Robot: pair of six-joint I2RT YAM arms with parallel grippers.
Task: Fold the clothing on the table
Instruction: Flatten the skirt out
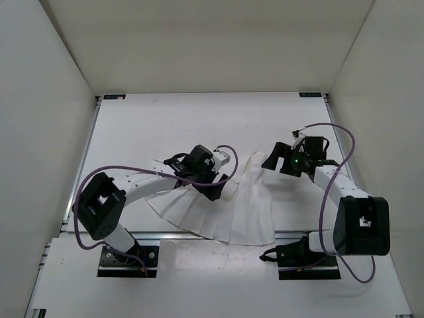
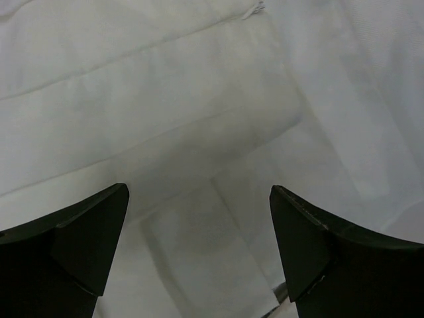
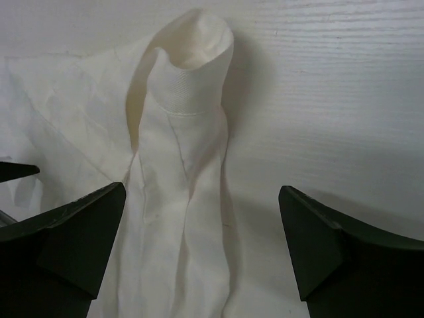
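**Both Grippers Spread Wide Over the Pleated Garment**

The white pleated clothing (image 1: 228, 215) lay fanned out on the table (image 1: 199, 119), close to its near edge and between the two arms, with its narrow waist end pointing far. The left gripper (image 2: 199, 195) was over the left part of the fabric, its jaws spread wide and grasping nothing. The right gripper (image 3: 202, 192) sat at the far right of the garment, facing the bunched, upstanding waist end. Its jaws were also wide apart, and the fabric between its fingers (image 3: 73, 238) was not clamped.
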